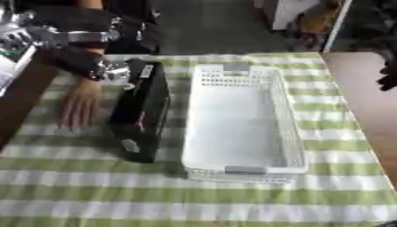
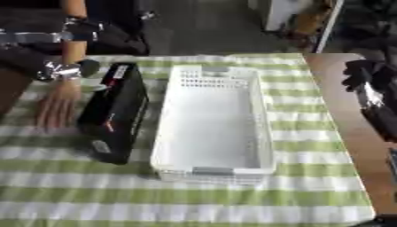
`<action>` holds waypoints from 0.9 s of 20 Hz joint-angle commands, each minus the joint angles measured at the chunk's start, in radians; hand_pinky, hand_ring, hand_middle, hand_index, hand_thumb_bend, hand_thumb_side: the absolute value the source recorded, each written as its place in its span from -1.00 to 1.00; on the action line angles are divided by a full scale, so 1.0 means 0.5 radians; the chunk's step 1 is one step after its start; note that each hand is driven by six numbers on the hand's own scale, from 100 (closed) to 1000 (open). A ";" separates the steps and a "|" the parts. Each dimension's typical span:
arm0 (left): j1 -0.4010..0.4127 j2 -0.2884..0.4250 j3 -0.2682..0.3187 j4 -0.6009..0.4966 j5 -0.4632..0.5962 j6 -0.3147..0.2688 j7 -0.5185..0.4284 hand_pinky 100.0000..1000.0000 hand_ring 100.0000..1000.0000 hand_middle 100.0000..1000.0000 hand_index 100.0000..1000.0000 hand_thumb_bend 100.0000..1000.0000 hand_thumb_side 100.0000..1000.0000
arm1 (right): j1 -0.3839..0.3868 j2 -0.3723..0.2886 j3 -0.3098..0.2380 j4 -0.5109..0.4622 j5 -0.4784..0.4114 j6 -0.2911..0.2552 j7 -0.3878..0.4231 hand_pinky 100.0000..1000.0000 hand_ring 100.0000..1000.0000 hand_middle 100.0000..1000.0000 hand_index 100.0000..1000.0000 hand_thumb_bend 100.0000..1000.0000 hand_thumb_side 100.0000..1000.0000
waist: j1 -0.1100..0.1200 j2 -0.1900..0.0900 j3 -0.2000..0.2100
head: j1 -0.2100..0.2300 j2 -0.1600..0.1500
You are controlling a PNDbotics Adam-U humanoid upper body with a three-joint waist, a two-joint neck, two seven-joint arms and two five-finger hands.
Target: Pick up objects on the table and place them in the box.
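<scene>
White perforated plastic box (image 1: 242, 124) in the middle of the table with green-and-white striped cloth (image 1: 93, 190), nothing inside. Long black rectangular carton with labels (image 1: 142, 108) just beside the box's left wall, on the cloth. Left hand (image 2: 58, 70) at the carton's far left end; fingers unclear, cannot tell. Right hand (image 2: 364, 75) black, at right edge, fingers relaxed, grasping nothing. A person's bare hand (image 1: 80, 105) flat on the cloth, left of the carton.
</scene>
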 commanded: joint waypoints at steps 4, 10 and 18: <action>-0.025 0.062 0.038 -0.014 -0.007 -0.185 -0.177 0.99 0.93 1.00 1.00 0.22 1.00 | -0.012 -0.045 -0.022 -0.050 0.006 0.001 0.003 -0.09 0.02 0.09 0.39 -0.69 0.52 | 0.005 -0.022 -0.006 | 0.007 -0.029; -0.023 0.067 0.034 -0.017 -0.016 -0.186 -0.185 0.98 0.93 1.00 1.00 0.18 1.00 | -0.012 -0.046 -0.023 -0.049 0.008 0.001 0.006 -0.09 0.02 0.09 0.39 -0.68 0.52 | 0.005 -0.022 -0.006 | -0.019 -0.020; -0.020 0.070 0.034 -0.013 -0.013 -0.173 -0.193 0.97 0.92 1.00 1.00 0.15 1.00 | -0.011 -0.044 -0.022 -0.047 0.007 -0.001 0.014 -0.09 0.02 0.09 0.39 -0.69 0.52 | 0.003 -0.022 -0.005 | -0.064 0.031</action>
